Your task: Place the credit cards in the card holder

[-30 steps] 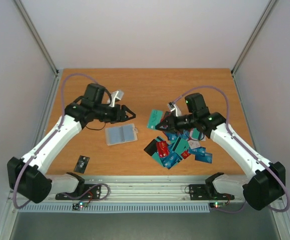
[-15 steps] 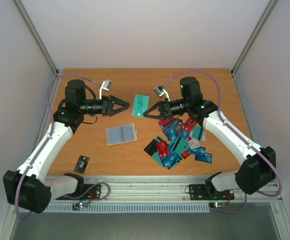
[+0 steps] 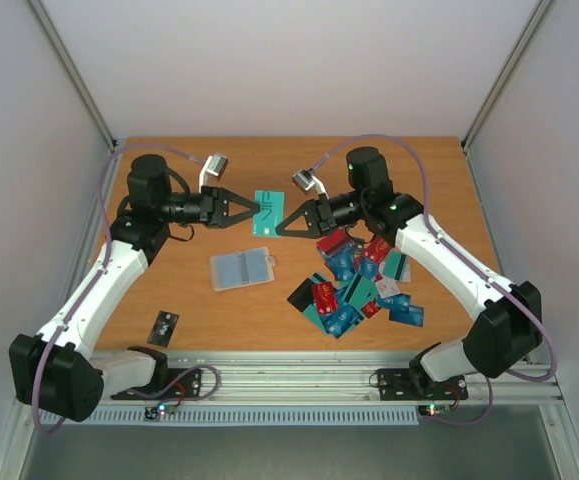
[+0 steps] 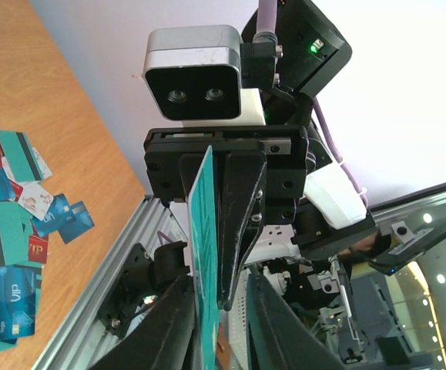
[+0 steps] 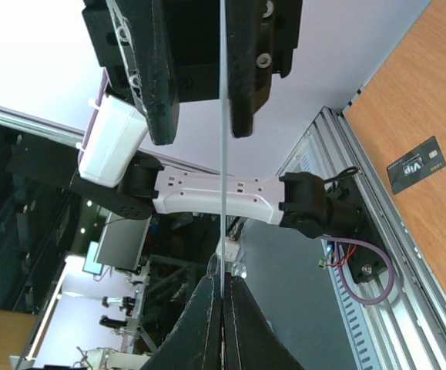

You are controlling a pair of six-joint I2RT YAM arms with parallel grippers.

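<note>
Teal card in mid-air above the middle of the table, somewhat toward the far edge, touching nothing on the wood. Seen edge-on from both wrist views and face-on from above. Short side spanning the gap between the two claws, long side crossing it.

Pinched at its right-hand edge by the right claw, clamped tight on the plastic. Flanked at its left-hand edge by the left claw, with fingers apart, one on either side of the card. One pad seemingly against it, the other showing a sliver of daylight, so not yet a firm hold. Claws nose to nose and level, pointing at each other along the table's left-right line. Reads as a hand-over from right arm to left, about midway.

Card holder flat and open on the table, below the card toward the near edge and a little to the left. Nearer to the left claw than to the right.

Pile of remaining credit cards spread toward the near right corner, under the right arm. Lone black card by the near left corner, well apart.
</note>
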